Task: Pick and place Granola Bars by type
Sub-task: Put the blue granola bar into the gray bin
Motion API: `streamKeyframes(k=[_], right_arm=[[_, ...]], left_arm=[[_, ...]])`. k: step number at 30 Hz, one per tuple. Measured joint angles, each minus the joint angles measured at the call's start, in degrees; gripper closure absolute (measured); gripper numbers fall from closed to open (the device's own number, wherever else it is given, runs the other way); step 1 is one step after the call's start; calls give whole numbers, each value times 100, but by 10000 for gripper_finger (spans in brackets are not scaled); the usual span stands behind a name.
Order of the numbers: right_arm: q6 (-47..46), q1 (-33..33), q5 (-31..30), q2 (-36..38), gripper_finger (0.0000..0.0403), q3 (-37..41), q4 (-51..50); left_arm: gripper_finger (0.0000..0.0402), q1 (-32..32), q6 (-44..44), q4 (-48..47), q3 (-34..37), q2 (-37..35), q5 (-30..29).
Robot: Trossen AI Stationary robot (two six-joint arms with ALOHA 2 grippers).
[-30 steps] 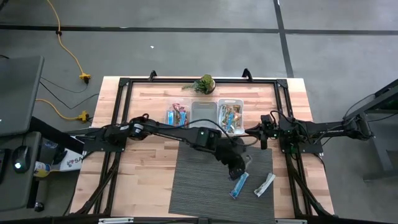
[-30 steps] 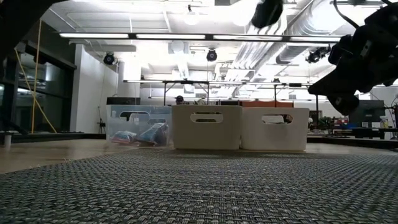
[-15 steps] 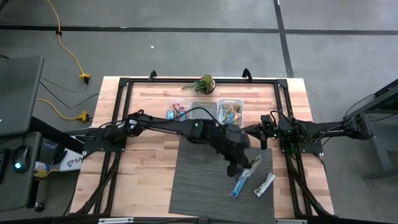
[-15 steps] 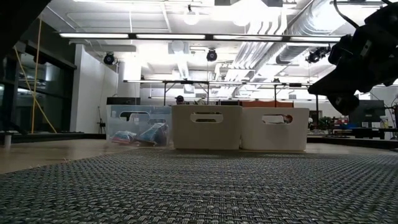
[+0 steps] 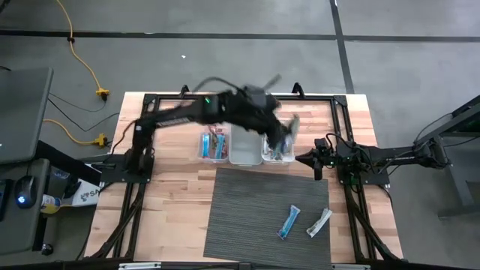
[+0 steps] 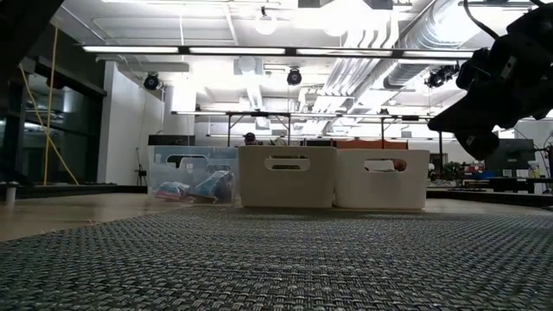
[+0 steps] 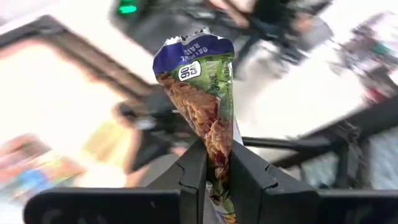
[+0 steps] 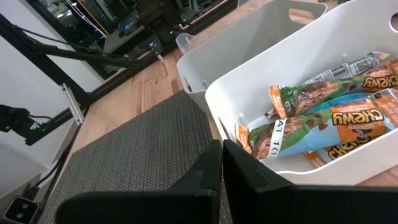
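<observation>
- Across the table's left: left arm base sits at the left edge; the arm now reaches over the far row of bins, where a second ago it was low over the mat point(image 5: 266, 217).
- Left bin point(image 5: 213, 142): holds blue and pink-red bars, same as before.
- Middle bin point(image 5: 244, 144): looks empty from above.
- Right bin point(image 5: 278, 142): holds orange-brown bars point(image 8: 323, 124) labelled "CHEWY", plus green-and-orange wrappers.
- Left gripper point(image 5: 289, 129): now blurred above the right bin, having lifted away from the mat. In the left wrist view its fingers point(image 7: 193, 177) pinch a bar point(image 7: 202, 99) with a purple top and green side, standing upright between them.
- Judgement: the pick is done and the carry nearly over; release into the right bin looks like the next step, if this wrapper belongs with those there.
- Mat, right part: a blue bar point(image 5: 289, 222) and a white-silver bar point(image 5: 319, 222) lie side by side, apart, not yet sorted. The third bar seen beside them earlier is gone.
- Right gripper point(image 5: 315, 161): parked just right of the bins, jaws closed and empty, unmoved.
- Risk: the bar is gripped only by its lower end and could swing.
</observation>
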State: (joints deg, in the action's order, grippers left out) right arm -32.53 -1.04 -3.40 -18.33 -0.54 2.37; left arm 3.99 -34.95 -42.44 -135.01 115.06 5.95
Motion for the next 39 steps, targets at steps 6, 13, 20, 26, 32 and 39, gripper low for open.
streamKeyframes(k=[6,13,20,26,32,39], right_arm=[[0,1,0,-4,402,0,-2],[0,1,-4,-1,402,0,2],[0,1,-4,-4,402,0,2],[0,1,-4,-5,402,0,4],[0,1,-4,-5,402,0,1],[0,2,-4,-5,402,0,2]], left_arm=[[351,400,-442,-1080,5,-617,-670],[351,274,-391,-2211,1,-1276,-2068],[351,-1,-891,-3644,30,-1422,-3513],[351,13,-1166,-3806,673,-1082,-3431],[351,13,-1206,-3666,1181,-507,-3153],[351,147,-1150,-3423,1328,243,-2680]])
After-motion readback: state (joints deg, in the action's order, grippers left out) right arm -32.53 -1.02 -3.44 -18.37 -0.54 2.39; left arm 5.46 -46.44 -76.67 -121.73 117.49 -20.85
